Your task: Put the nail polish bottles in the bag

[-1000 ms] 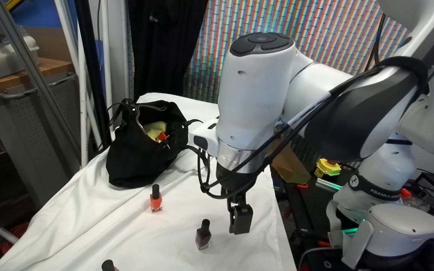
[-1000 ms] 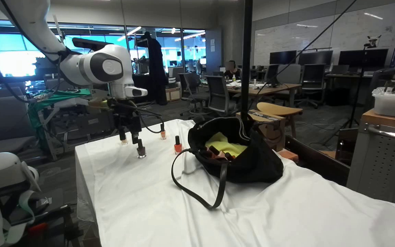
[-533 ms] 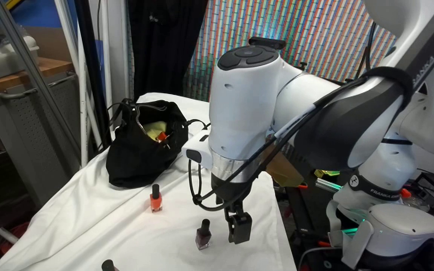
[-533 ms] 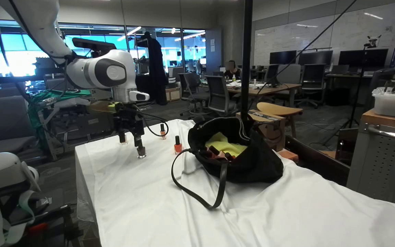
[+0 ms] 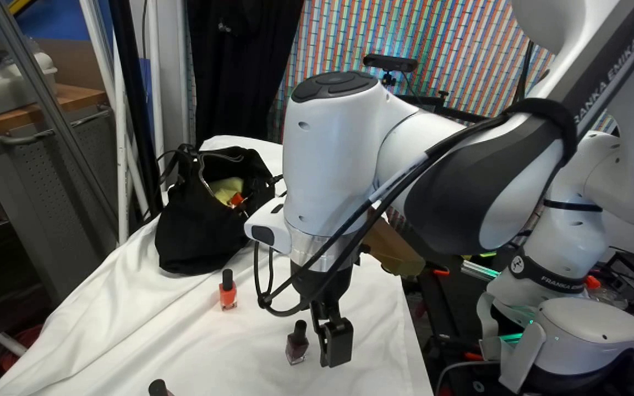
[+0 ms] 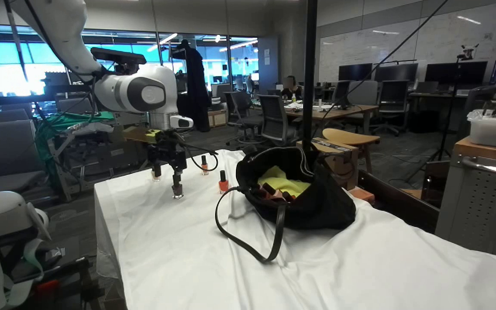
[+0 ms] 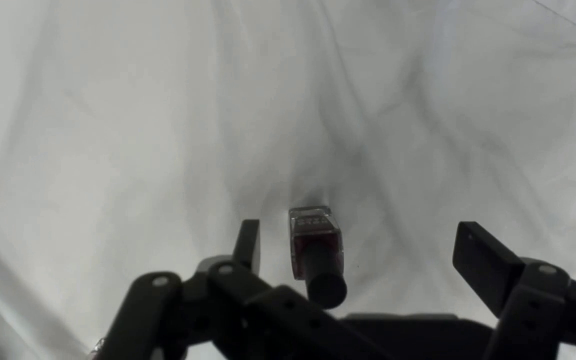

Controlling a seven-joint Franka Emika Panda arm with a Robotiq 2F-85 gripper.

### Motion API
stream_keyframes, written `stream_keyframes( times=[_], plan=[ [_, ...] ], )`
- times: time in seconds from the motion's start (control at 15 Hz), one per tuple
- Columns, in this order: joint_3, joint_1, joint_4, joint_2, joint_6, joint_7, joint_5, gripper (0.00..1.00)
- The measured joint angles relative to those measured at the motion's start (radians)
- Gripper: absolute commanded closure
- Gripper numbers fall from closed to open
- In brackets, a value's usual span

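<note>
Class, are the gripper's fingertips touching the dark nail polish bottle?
Apart. In the wrist view, white cloth shows between the dark bottle and both fingertips of the open gripper.

Bag (image 6: 321, 211) on cloth (image 6: 183, 254), bottles (image 6: 277, 195) inside; four other bottles (image 6: 223, 186) on cloth outside bag.

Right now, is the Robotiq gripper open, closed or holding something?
Robotiq gripper: open, holding nothing; in the wrist view the dark red nail polish bottle shows between its parted jaws, ungripped.
</note>
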Motion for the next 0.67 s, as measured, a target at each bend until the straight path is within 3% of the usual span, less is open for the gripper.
stream_keyframes(
  times=[0.67],
  plan=[
    [-0.003,-0.023,0.051,0.088,0.032,-0.082,0.001,0.0]
  ],
)
